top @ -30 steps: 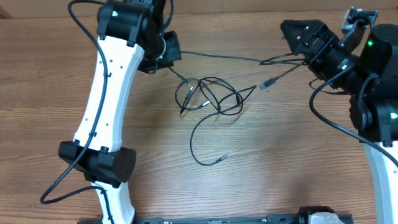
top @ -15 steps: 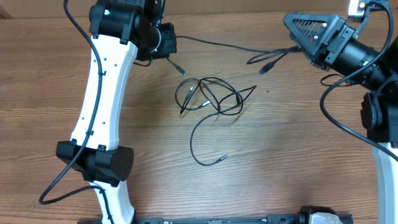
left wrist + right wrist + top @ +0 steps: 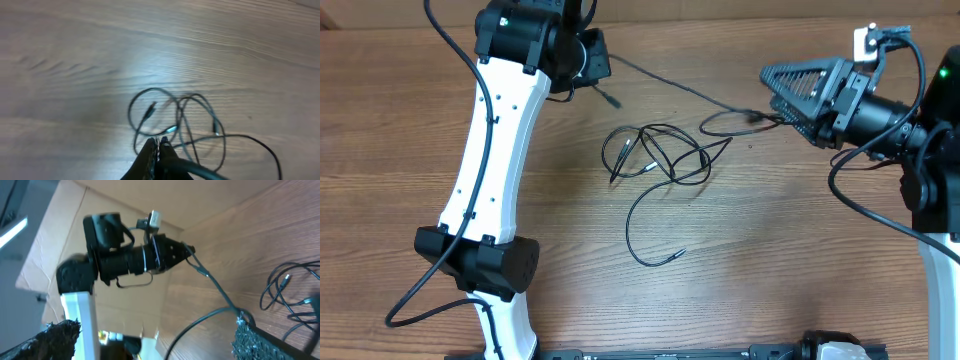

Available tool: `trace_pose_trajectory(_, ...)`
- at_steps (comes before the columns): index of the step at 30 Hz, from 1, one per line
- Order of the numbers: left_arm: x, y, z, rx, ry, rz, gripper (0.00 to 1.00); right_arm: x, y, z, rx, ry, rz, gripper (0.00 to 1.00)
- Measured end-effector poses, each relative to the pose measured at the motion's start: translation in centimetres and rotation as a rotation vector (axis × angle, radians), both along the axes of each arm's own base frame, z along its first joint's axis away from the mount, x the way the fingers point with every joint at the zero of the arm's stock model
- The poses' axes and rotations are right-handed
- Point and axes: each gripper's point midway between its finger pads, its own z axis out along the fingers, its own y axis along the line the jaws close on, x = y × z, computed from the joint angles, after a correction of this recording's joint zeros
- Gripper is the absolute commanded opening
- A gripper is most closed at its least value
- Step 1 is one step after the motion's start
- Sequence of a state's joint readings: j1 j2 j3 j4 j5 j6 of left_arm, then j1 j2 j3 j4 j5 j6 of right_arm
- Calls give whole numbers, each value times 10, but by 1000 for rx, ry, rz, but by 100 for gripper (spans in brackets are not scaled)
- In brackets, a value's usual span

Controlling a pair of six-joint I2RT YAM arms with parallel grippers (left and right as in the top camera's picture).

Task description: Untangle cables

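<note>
The right gripper [image 3: 778,100] is swinging leftward, jaws gaping empty; the left gripper [image 3: 592,62] is clamping one thin black cord [image 3: 672,84], seemingly almost freed; other thin black cables [image 3: 655,152] are lying knotted on the wooden table [image 3: 770,260].

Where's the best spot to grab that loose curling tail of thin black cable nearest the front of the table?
Probably just behind the small plug tip of the loose black cable tail, coming straight down from above. That end lies flat on the wooden table, well apart from the tangled loops, with bare wood on both sides.
</note>
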State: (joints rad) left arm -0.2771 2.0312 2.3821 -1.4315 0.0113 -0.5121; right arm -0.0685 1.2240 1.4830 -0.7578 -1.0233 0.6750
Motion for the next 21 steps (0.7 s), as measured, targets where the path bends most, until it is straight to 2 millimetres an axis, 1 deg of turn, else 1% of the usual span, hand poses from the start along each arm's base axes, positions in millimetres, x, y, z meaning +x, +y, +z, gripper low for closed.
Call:
trace_pose_trajectory(5, -5, 14, -4, 48, 26, 74, 4, -6, 8, 1, -18, -46, 53, 100)
trace_pose_trajectory(10, -8, 22, -7, 36, 54, 98, 4, -10, 13, 10, 5, -90, 107, 100)
trace_pose_trajectory(13, -7, 23, -6, 16, 57, 98, 4, -12, 15, 11, 7, -104, 130, 100)
trace_pose_trajectory(16, -3, 20, -4, -5, 41, 91, 4, -16, 15, 5, -4, -88, 141, 100)
trace_pose_trajectory(18, 1, 15, -1, -33, 24, 65, 4, -16, 13, -6, -23, -47, 124, 100)
trace_pose_trajectory(21, 9, 1, 6, -109, -16, -16, 4, -13, 8, -24, -68, 9, 86, 100)
